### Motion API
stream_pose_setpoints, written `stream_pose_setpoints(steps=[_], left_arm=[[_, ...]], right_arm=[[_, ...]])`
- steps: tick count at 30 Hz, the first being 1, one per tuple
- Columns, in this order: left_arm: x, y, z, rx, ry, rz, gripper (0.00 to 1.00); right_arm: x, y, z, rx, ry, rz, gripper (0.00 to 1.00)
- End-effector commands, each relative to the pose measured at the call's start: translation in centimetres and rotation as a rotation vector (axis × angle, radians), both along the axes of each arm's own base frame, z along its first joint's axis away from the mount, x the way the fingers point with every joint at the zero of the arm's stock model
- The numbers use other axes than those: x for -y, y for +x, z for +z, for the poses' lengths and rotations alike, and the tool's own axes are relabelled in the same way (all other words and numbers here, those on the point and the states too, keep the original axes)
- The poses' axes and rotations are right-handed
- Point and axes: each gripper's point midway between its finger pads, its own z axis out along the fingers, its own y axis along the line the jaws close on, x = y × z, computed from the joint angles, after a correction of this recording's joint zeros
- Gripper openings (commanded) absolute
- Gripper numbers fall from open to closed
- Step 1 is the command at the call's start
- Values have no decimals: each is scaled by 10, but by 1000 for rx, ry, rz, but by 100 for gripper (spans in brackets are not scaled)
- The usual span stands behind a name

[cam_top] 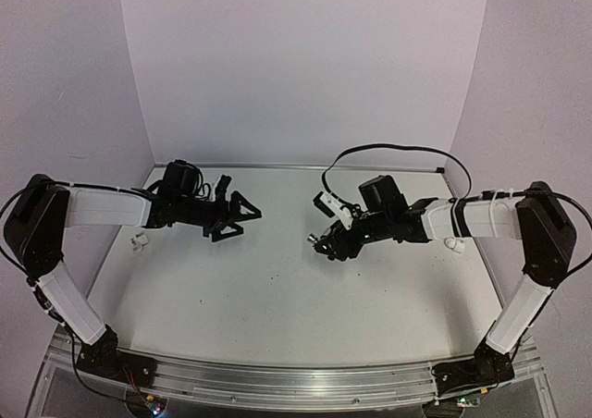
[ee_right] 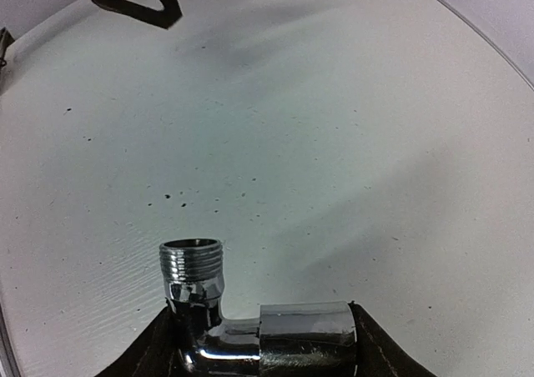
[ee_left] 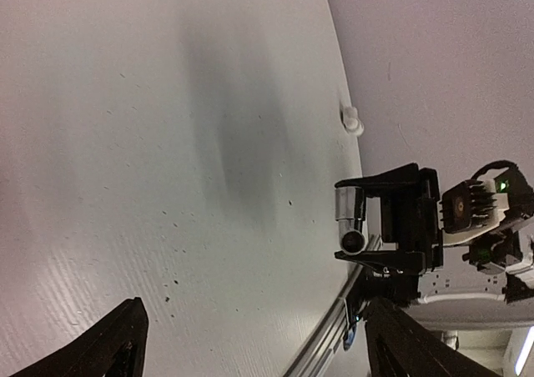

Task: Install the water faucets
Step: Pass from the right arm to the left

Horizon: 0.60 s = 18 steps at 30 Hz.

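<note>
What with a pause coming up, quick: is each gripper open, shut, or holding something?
Left gripper: open, holding nothing.
Right gripper: shut on the silver faucet.

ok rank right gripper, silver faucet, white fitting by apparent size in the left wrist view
1. right gripper, largest
2. silver faucet
3. white fitting, smallest, but farther from the camera, so less sure

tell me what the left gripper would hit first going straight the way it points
Probably the silver faucet clamped in the right gripper; the left gripper aims at it, though depth is unclear.
</note>
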Motion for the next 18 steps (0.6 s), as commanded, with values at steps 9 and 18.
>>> stream_pose_setpoints(steps=[9,18], left_arm=[[106,-55,19,35,-133,-363,68],[117,-77,2,-3,-123,-429,57]], right_arm=[[-35,-43,21,140,0,127,53],[-34,-38,28,177,16,74,53]])
